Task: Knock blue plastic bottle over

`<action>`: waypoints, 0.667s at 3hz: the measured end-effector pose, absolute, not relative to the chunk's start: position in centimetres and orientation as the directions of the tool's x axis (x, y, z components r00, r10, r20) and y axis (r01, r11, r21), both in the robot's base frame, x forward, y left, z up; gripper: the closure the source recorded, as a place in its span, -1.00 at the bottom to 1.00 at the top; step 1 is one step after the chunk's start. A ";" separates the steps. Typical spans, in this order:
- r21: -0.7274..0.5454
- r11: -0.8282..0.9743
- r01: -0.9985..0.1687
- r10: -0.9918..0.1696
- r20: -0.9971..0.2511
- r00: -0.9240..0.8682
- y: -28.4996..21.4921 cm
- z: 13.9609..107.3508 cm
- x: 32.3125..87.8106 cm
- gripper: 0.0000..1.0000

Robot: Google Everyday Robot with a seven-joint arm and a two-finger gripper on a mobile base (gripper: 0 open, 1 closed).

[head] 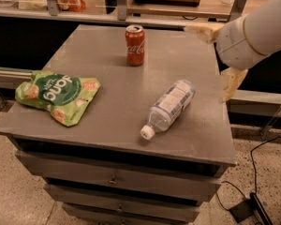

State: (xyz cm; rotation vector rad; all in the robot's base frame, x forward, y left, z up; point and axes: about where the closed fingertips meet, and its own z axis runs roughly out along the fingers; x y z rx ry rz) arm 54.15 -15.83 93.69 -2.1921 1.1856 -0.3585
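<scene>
The blue plastic bottle lies on its side on the grey table, right of centre. Its white cap points toward the front edge and its base toward the back right. My gripper is above the table's right edge, to the right of and behind the bottle, clear of it. Its two pale fingers are spread wide apart and hold nothing. The white arm reaches in from the upper right.
A red Coca-Cola can stands upright at the back centre of the table. A green snack bag lies flat at the left. Drawers are below the tabletop. A counter with shelves runs behind. A cable lies on the floor at the right.
</scene>
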 end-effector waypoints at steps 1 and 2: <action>-0.657 -0.381 -0.651 -0.842 -0.044 0.537 -16.3 94.5 54.8 -1.00; -0.657 -0.381 -0.651 -0.842 -0.044 0.537 -16.3 94.5 54.8 -1.00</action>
